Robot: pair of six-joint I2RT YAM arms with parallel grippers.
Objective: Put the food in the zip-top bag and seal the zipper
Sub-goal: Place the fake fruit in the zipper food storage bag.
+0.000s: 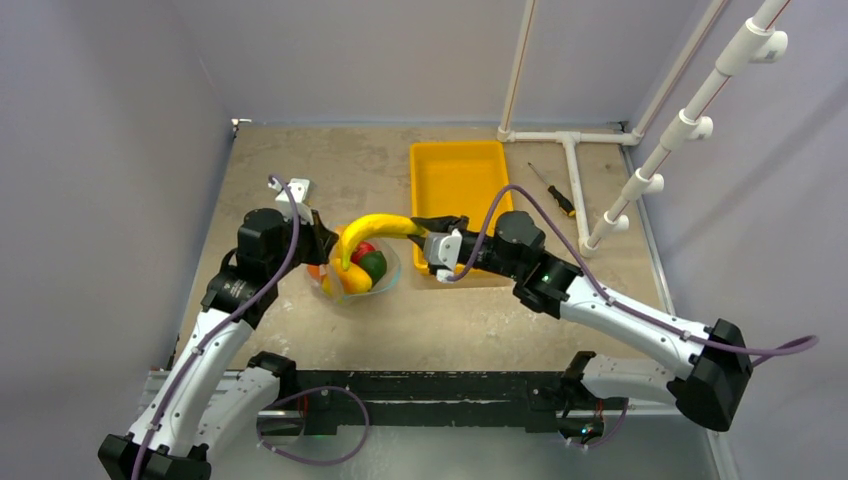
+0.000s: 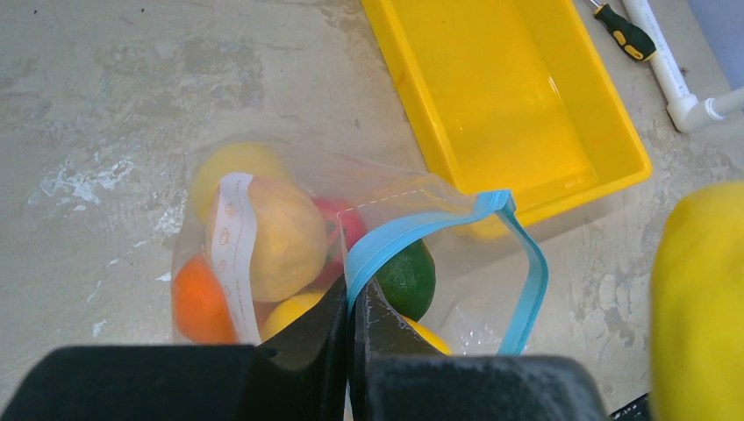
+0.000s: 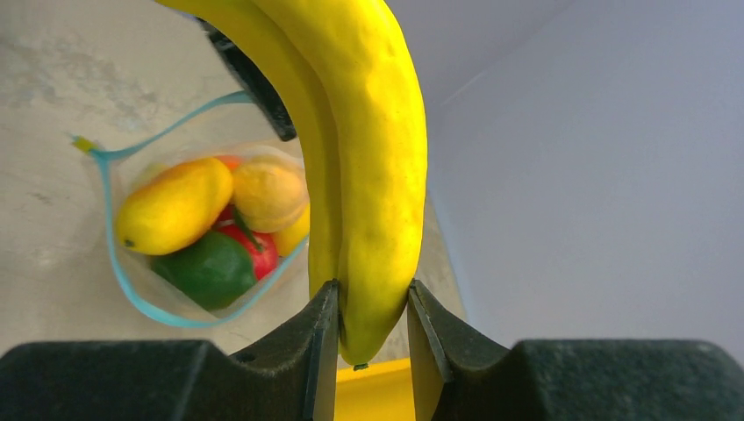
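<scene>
So the right fingers (image 3: pixel 316 351) are clamped on the end of the banana bunch (image 3: pixel 373 158), which sits above the open zip-top bag (image 1: pixel 362 272) mid-frame in the top view, just left of the yellow tray (image 1: pixel 455 160). The left fingers (image 2: pixel 311 338) are pinched shut on the teal zipper (image 2: pixel 412 230). The mango (image 3: pixel 175 203) and avocado (image 3: pixel 209 267) are inside the bag, which rests on the worktop (image 1: pixel 300 170).

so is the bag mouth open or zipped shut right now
Open: the zipper forms a wide loop, its two sides well apart, one side pinched by the left gripper.
</scene>
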